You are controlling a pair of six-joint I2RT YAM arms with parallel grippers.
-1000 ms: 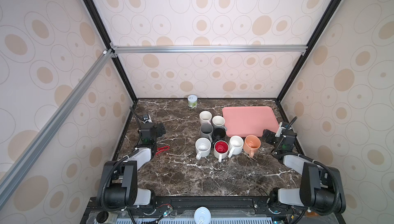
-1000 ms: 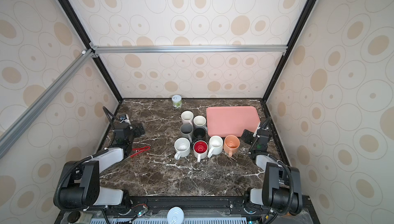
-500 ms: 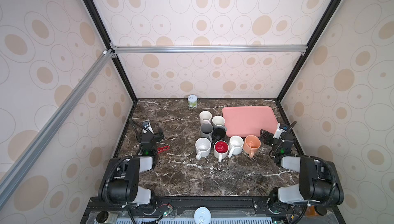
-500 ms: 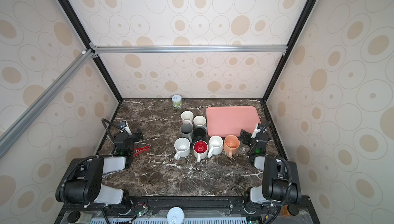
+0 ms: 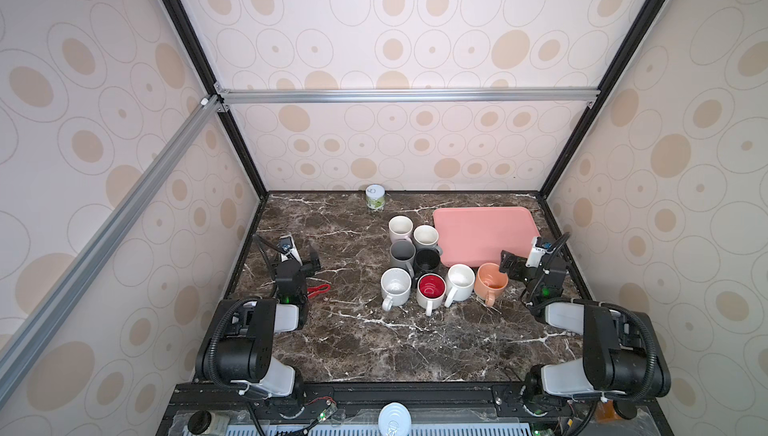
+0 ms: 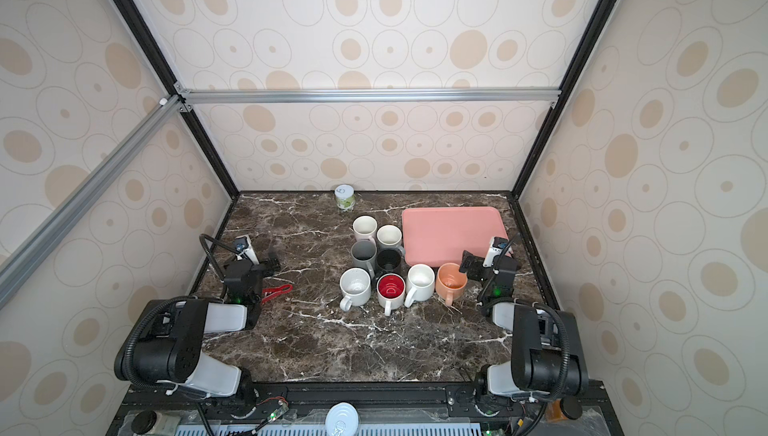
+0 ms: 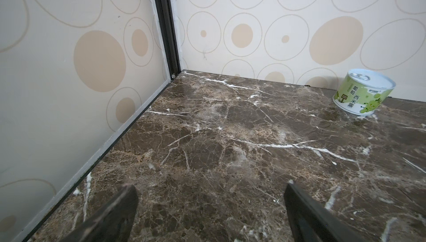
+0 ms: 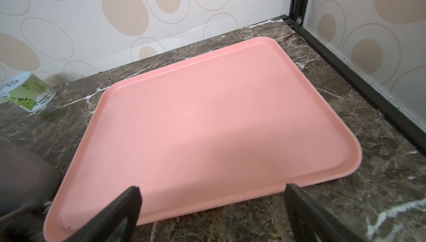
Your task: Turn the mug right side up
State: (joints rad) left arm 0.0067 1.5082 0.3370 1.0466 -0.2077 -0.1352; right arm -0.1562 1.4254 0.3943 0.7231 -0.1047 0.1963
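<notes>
Okay, orange mug (image 5: 491, 284) stands mouth-up just left of my right end effector (image 5: 512, 265), the nearer one; left end effector (image 5: 303, 261) well apart; both spread, empty.

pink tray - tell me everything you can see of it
The pink tray is a flat rectangle with rounded corners and a low raised rim, matte like plastic, with a few dark specks. Nothing lies on it. It lies flat on the marble table at the back right, near the right wall. The white mug and orange mug stand by its front edge; contact cannot be told. The open right end effector hangs above that edge.
</notes>
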